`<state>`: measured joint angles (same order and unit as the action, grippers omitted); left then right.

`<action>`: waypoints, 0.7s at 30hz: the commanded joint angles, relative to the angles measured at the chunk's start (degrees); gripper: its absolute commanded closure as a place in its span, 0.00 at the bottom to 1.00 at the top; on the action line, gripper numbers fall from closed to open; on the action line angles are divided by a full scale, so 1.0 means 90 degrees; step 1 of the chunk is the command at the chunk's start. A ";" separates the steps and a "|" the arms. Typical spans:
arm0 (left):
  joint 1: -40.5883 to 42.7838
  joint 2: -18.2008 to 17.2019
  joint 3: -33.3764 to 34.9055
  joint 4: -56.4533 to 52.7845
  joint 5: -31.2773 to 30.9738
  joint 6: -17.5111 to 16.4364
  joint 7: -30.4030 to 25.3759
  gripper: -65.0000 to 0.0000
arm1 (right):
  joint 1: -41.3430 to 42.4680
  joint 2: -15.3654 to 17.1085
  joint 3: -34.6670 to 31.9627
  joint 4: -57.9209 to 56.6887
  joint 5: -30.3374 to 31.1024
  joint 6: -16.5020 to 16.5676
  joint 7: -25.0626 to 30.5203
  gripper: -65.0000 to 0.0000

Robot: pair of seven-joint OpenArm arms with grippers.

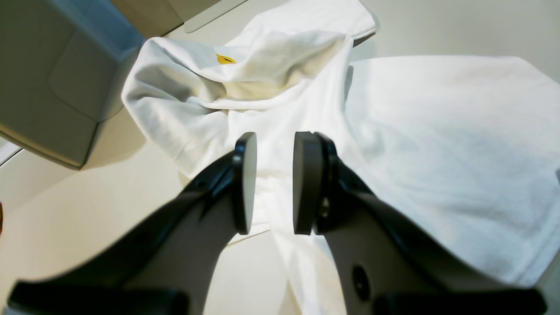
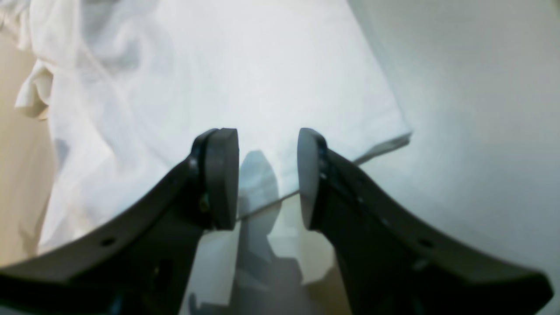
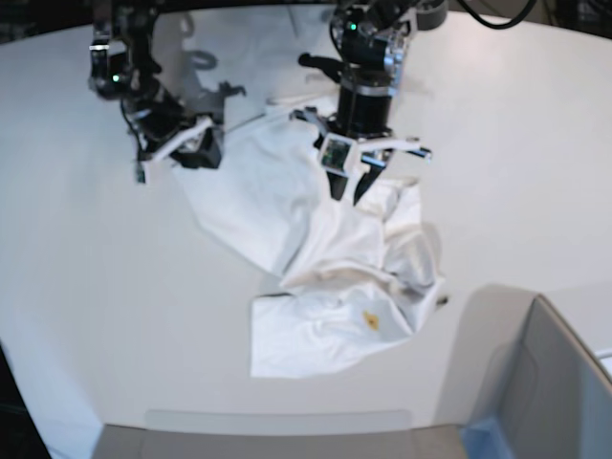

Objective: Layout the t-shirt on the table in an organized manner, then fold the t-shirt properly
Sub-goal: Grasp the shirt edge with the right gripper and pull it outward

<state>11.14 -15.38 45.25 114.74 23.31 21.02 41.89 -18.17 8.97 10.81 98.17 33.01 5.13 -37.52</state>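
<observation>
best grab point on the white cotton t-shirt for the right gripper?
Probably the flat straight edge of the white cotton t-shirt near its corner, just ahead of the right gripper. It lies smooth on the white table, so come down from above with the open gripper straddling the edge; the far end is bunched.

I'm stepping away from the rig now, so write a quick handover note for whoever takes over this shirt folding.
Left gripper: open, hanging over a ridge of cloth, nothing held.
Right gripper: open, over the shirt's edge, nothing held.
The t-shirt lies crumpled and bunched on the table, partly turned over, a bit of yellow print showing. A grey box stands near it.
Done: nothing finished; the shirt is not yet flat.
Left: spread it flat, then fold it.
</observation>
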 commanded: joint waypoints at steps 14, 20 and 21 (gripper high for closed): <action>-0.0051 0.0014 -0.0012 0.0130 0.0111 0.0092 -0.0156 0.76 | 0.0588 0.0122 -0.1157 -0.0979 -0.1231 -0.0145 -0.0115 0.68; -0.0051 0.0014 -0.0022 0.0140 0.0111 0.0102 -0.0156 0.76 | 0.1047 0.0122 -0.1557 -0.0959 -0.1583 -0.0506 -0.0857 0.98; -0.0051 0.0014 -0.0022 0.0140 0.0111 0.0102 -0.0156 0.76 | 0.1106 0.0122 -0.1557 -0.0949 -0.1583 -0.0516 -0.0935 1.00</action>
<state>11.07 -15.40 45.23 114.78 23.33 21.23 41.89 -7.44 9.93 -2.81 90.48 20.27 1.23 -39.64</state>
